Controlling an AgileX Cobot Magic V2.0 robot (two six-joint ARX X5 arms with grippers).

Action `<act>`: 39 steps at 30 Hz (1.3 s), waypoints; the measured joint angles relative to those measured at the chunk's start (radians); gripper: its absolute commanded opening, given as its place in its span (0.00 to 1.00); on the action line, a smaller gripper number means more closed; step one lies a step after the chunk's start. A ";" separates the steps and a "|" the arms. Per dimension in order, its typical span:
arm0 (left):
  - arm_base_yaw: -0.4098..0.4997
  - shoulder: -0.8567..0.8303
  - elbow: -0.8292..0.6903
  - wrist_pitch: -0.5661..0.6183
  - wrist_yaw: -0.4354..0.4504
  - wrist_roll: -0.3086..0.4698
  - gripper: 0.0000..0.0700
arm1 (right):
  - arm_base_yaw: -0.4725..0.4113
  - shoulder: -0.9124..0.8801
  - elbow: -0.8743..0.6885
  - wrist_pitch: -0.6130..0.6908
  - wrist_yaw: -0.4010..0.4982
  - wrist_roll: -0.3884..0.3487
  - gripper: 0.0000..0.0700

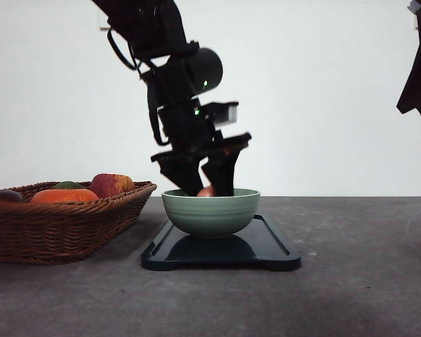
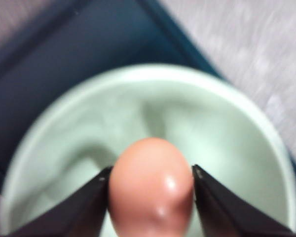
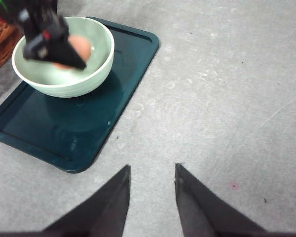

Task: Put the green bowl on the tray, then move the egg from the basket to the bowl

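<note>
The green bowl (image 1: 210, 210) stands on the black tray (image 1: 274, 247), a little left of the tray's middle. My left gripper (image 1: 208, 175) reaches down into the bowl from above and is shut on the pale brown egg (image 2: 152, 190), held between both fingers just over the bowl's inside (image 2: 212, 133). From the right wrist the egg (image 3: 79, 48) shows inside the bowl (image 3: 71, 79) beside the left gripper's dark finger (image 3: 54, 47). The basket (image 1: 63, 223) sits at the left. My right gripper (image 3: 152, 197) hangs open over bare table, right of the tray (image 3: 74, 128).
The basket holds an orange fruit (image 1: 64, 196), a red apple (image 1: 111, 184), something green (image 1: 67, 185) and a dark item (image 1: 1, 196). The right arm (image 1: 419, 63) hangs at the upper right. Grey table (image 1: 358, 281) stretches right of the tray.
</note>
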 measured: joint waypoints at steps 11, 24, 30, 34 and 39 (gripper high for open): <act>0.001 0.000 0.200 -0.203 0.000 0.000 0.56 | 0.000 0.000 0.000 0.000 0.000 0.000 0.25; 0.132 -0.019 0.310 -0.457 0.163 -0.060 0.55 | 0.000 0.000 0.000 -0.001 0.000 0.000 0.25; 0.169 -0.084 0.295 -0.457 0.163 -0.065 0.54 | 0.000 0.000 0.000 0.000 0.000 0.000 0.25; 0.162 -0.170 0.263 -0.385 0.165 -0.065 0.48 | 0.000 0.000 0.000 0.000 0.000 0.000 0.25; 0.148 -0.322 0.103 -0.202 0.164 -0.075 0.48 | 0.000 0.000 0.000 0.000 0.000 0.000 0.25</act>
